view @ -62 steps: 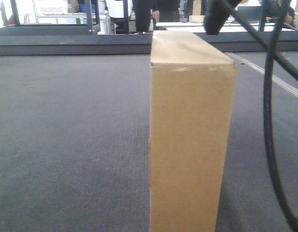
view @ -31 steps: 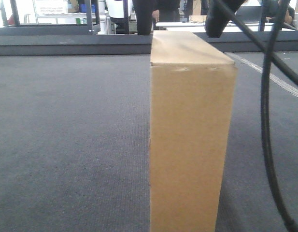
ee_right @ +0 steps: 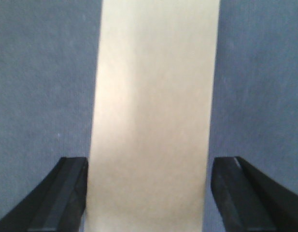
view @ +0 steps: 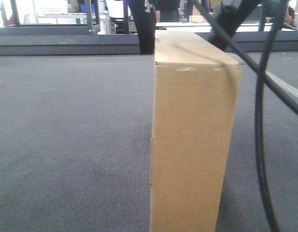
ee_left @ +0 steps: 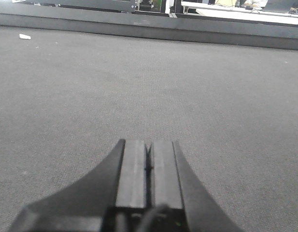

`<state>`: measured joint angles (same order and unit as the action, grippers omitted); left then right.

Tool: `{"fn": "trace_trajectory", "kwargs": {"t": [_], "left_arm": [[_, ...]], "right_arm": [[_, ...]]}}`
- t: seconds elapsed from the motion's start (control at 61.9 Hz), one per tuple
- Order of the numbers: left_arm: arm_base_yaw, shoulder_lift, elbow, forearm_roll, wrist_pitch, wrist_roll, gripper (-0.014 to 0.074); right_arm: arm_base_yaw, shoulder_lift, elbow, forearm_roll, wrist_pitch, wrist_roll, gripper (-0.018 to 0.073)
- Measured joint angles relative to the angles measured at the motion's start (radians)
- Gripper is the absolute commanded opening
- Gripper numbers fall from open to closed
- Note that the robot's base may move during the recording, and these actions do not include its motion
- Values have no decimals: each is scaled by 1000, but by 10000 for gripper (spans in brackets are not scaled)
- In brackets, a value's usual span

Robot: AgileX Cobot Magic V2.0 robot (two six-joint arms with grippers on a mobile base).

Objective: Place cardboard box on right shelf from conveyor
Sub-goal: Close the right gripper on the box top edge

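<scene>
Exterior front-facing view: wide grey conveyor filling nearly everything, with loads of bare belt from 7 to 10 o'clock. Ends at a dark far rail up at 12 o'clock. Less room at 3 o'clock, past the cardboard box, with black cables hanging there. Box standing on the belt just right of the middle, reaching from 6 o'clock up toward 12.

On the right gripper, claw spread wide, one finger at each long side of the box near its far end. So close that touching or not cannot be told. On the left gripper, claw squeezed fully together with nothing in it, low over bare belt. Tiny white scrap at 10 o'clock by the rail.

Half a second back: two dark fingers seen, at 12 and 1 o'clock. Now the one at 12 o'clock further down, on the left side. Top of the box nudged a little toward 3 o'clock.

Standing tall on a thin edge, thin end face toward the front camera. Long way running from 6 to 12 o'clock, straight at the far rail.
</scene>
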<state>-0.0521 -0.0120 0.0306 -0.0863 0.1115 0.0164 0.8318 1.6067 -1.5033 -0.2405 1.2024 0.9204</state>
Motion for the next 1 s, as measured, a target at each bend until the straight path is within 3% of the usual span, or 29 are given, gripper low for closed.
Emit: {"fn": "trace_trajectory", "kwargs": {"t": [0.21,0.549,0.63,0.807,1.001], "left_arm": [[0,0,0,0,0,0,-119],[0,0,0,0,0,0,-119],[0,0,0,0,0,0,-119],[0,0,0,0,0,0,-119],[0,0,0,0,0,0,-119]], "right_arm": [[0,0,19,56,0,3,606],[2,0,19,59,0,3,601],[2,0,19,59,0,3,557],[2,0,19,59,0,5,368],[2,0,19,59,0,5,348]]}}
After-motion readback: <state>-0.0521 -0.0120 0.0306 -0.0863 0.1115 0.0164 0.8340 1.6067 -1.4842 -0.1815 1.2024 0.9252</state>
